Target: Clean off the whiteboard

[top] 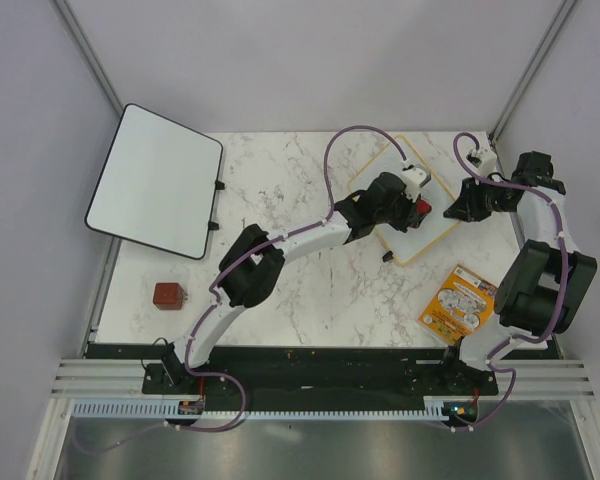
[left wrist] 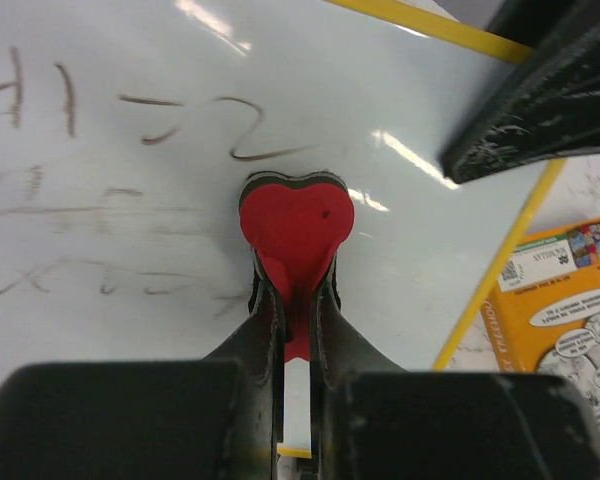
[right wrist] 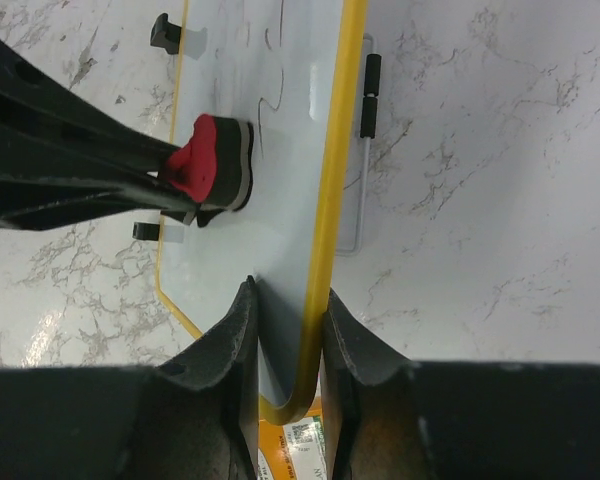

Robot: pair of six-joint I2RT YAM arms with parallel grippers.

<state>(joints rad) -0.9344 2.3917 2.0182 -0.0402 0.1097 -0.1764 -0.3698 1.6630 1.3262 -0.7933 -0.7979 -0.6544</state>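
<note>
- Left claw (left wrist: 298, 300) clamped a red heart eraser (left wrist: 296, 225) against the whiteboard (left wrist: 130, 250); right claw (right wrist: 290, 320) pinched its frame (right wrist: 330, 150).
- Faint writing (left wrist: 240, 130), plain from the left wrist, was invisible overhead.
- Overhead, it lay diagonally right of the counter's (top: 310, 290) centre.

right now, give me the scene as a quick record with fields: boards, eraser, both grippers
whiteboard: yellow-framed, tilted up off the marble table, right of centre
writing: dark strokes on it, some smeared
eraser: red, heart-shaped, pad against the board
left gripper: shut on eraser
right gripper: shut on whiteboard's frame edge
other: black-framed board far left; orange booklet near right; small red block near left
</note>
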